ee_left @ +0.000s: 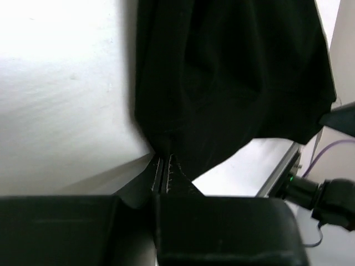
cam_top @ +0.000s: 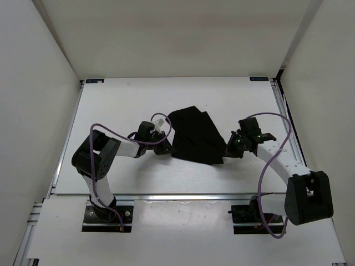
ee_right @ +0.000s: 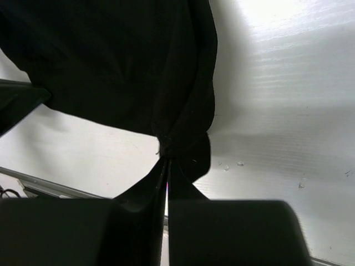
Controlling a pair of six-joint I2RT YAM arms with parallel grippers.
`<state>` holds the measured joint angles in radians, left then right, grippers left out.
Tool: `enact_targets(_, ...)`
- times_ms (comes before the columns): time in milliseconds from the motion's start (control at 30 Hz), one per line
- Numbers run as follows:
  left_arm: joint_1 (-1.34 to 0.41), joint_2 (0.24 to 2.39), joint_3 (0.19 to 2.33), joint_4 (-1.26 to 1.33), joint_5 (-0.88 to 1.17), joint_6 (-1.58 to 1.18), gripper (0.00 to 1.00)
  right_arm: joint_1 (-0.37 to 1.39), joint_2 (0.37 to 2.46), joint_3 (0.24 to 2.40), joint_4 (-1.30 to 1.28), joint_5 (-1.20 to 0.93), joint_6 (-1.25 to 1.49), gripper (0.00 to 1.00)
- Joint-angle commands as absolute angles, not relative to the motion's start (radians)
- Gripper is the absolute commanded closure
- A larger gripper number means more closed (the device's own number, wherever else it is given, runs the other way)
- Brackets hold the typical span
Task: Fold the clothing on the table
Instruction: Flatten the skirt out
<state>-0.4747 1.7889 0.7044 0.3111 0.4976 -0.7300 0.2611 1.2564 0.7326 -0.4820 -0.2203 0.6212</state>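
- Jaws of both arms, seen from above, meet the clothing (cam_top: 194,136) at its near corners; it lies mid-counter (cam_top: 122,100).
- Left wrist: left jaws clenched on a pinch of the black clothing (ee_left: 233,83).
- Right wrist: right jaws clenched on a bunched clothing (ee_right: 111,61) corner, white counter (ee_right: 277,111) beneath.

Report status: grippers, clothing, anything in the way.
Left gripper shut on clothing, left side. Right gripper shut on its right side. Clothing rumpled, middle of table. No obstruction seen.
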Motion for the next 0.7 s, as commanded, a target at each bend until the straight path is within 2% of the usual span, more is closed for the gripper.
enact_targets(0,-0.489,1.789,0.715,0.288,0.489,-0.73,1.0,0.249,1.249,0.747,-0.453,-0.25,0.609,1.0)
enact_targets(133,-0.399,1.731,0.814,0.217,0.586,-0.784,1.0,0.224,1.25,0.837,-0.498,-0.23,0.574,1.0)
enact_targets(267,-0.301,1.674,1.014,0.127,0.705,-0.82,1.0,0.167,1.314,1.065,-0.569,-0.187,0.497,1.0)
enact_targets(367,-0.25,1.703,1.234,0.237,0.819,-0.957,1.0,0.13,1.373,1.245,-0.581,-0.143,0.456,1.0)
enact_targets(467,-0.218,1.727,1.319,0.374,0.873,-1.073,1.0,0.101,1.42,1.385,-0.566,-0.132,0.431,1.0)
enact_targets(600,-0.189,1.683,1.223,0.419,0.874,-1.086,1.0,0.112,1.434,1.405,-0.549,-0.16,0.41,1.0)
enact_targets(667,-0.18,1.649,1.082,0.461,0.873,-1.103,1.0,0.147,1.416,1.364,-0.532,-0.167,0.414,1.0)
